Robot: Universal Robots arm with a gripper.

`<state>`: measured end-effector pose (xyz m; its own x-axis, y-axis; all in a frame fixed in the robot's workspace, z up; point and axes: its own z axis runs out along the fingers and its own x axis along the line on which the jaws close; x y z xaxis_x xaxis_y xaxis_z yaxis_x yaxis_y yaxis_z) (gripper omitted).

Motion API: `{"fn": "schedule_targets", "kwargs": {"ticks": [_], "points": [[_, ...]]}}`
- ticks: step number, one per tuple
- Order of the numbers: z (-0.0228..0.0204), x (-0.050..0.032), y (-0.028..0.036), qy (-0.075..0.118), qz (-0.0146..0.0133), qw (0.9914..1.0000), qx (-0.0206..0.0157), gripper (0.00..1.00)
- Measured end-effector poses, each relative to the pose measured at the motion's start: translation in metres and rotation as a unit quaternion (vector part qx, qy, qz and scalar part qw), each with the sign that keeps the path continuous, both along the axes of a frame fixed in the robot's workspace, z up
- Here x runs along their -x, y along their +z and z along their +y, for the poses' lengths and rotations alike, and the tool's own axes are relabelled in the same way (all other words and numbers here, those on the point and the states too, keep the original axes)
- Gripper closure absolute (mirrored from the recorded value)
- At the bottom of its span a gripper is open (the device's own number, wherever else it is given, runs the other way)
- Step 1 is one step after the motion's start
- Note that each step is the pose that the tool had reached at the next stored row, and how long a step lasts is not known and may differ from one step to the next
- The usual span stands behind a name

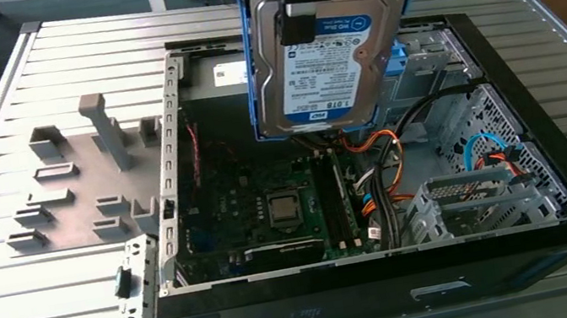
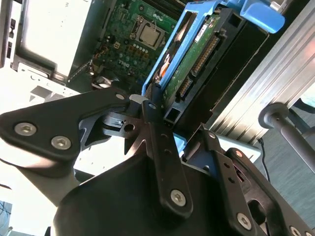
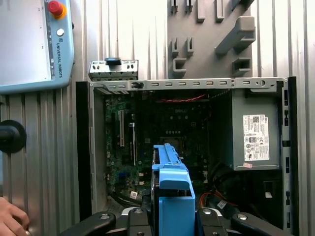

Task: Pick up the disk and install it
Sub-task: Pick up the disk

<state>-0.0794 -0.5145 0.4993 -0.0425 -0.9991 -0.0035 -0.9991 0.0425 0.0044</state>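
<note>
Exterior view: the disk point(image 1: 322, 59) hangs upright above the open case point(image 1: 285, 317), label side facing the camera and well clear of the motherboard point(image 1: 268, 204). The first wrist view shows the disk edge-on, and adds a pendant point(image 3: 29, 44) beside the case and a hand point(image 3: 11, 221) on the table. In the second wrist view the gripper point(image 2: 172, 115) is closed narrowly on the disk's blue frame, with its fingers point(image 2: 156, 123) pressed against the sides.

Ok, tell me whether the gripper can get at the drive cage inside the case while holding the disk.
Probably yes. The gripper is shut on the disk, held upright above the case, whose open side faces up. Nothing lies over the drive cage, though the cables beside it may snag.
</note>
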Motion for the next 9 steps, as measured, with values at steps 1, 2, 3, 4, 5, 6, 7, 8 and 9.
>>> {"fn": "schedule_targets", "kwargs": {"ticks": [1, 2, 3, 4, 5, 6, 7, 8, 9], "points": [[-0.0017, 0.0000, -0.0002, 0.000, 0.0000, 1.00000, 0.0001, 0.64], [-0.0035, -0.0002, -0.0005, 0.000, 0.0000, 1.00000, 0.0000, 0.64], [-0.0053, -0.0006, -0.0007, 0.000, 0.0000, 1.00000, 0.0001, 0.64], [-0.0069, -0.0014, -0.0009, 0.000, 0.0001, 1.00000, 0.0001, 0.64], [-0.0081, -0.0024, -0.0012, 0.000, 0.0001, 1.00000, 0.0001, 0.64], [-0.0090, -0.0040, -0.0015, 0.000, 0.0001, 1.00000, 0.0001, 0.64], [-0.0094, -0.0061, -0.0019, 0.000, 0.0001, 1.00000, 0.0000, 0.64], [-0.0097, -0.0083, -0.0021, 0.000, 0.0002, 1.00000, 0.0001, 0.64], [-0.0101, -0.0104, -0.0023, 0.000, 0.0003, 1.00000, 0.0001, 0.64]]}}
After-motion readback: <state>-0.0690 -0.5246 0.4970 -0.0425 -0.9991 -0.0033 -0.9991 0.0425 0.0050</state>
